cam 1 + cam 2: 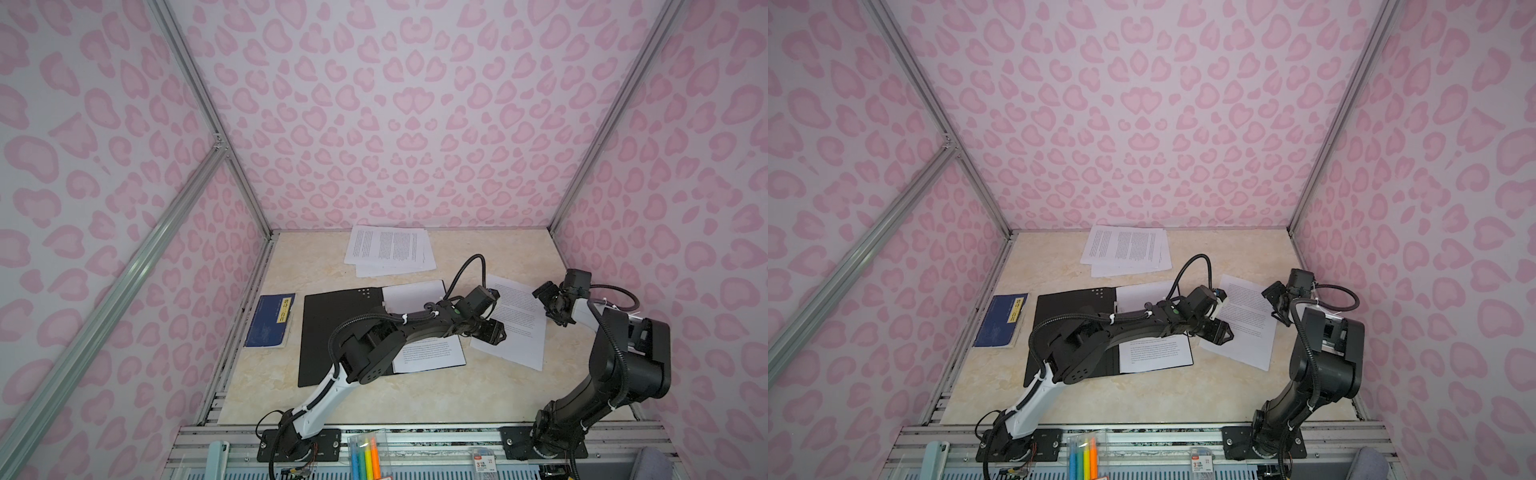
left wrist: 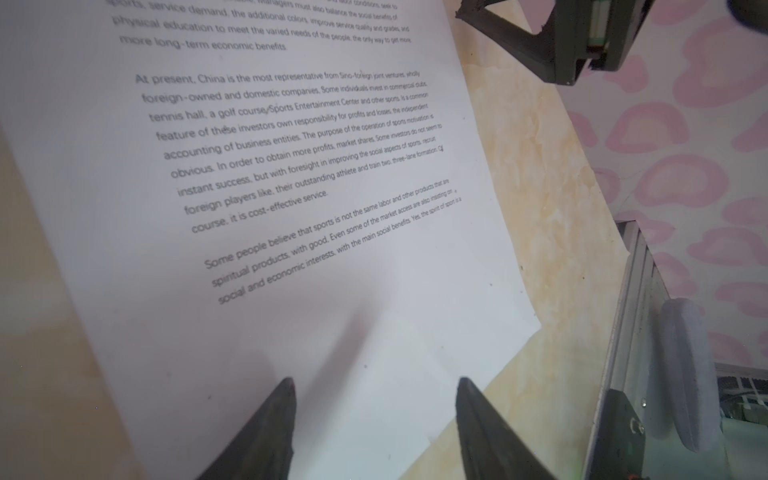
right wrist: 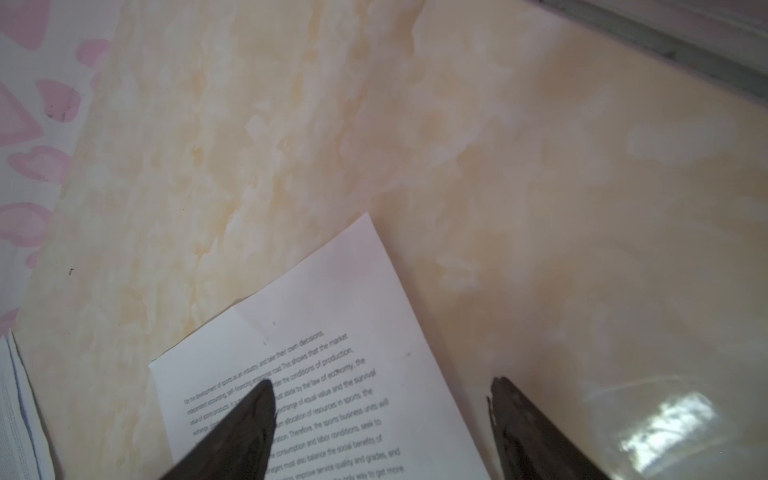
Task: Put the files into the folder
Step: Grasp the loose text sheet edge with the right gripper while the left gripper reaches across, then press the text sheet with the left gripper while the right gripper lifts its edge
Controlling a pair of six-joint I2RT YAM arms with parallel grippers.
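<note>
Left wrist view: a loose printed sheet (image 2: 249,166) lies flat on the table (image 2: 540,187), just right of the open folder (image 1: 332,328) in both top views. The left gripper (image 2: 376,395) stands over one end of it, jaws partly apart, clamping nothing; contact unclear. The right gripper (image 3: 382,386) straddles the sheet's edge, jaws wide, empty.

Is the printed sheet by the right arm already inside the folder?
No, the printed sheet lies on the bare table to the right of the open folder, outside its black covers.
</note>
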